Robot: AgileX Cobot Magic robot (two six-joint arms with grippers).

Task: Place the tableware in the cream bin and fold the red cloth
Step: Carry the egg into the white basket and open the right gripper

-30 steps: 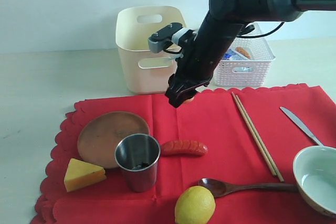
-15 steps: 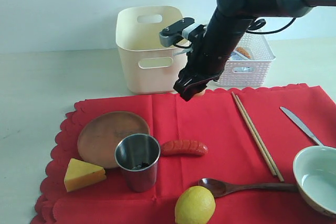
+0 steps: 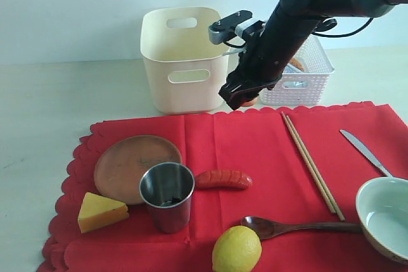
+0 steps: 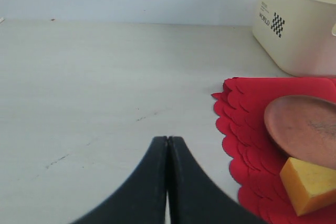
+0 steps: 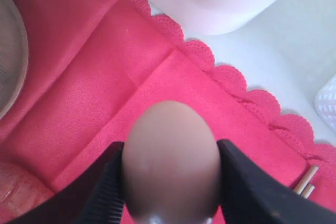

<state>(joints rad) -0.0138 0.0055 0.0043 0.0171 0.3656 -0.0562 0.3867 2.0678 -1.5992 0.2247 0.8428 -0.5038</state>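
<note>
While the right gripper point(image 5: 171, 148) clasps a brown egg point(image 5: 171, 171), left gripper point(image 4: 167, 140) pressed closed, empty, bowl point(image 3: 386, 218) cropped at edge.

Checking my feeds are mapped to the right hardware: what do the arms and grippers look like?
The right arm is glossy black with rounded joint housings. A black cable loops off its wrist, where a grey camera block is mounted. The right gripper has matte black fingers. The left gripper shows two black, curved, tapering fingers. No markings are legible.
</note>
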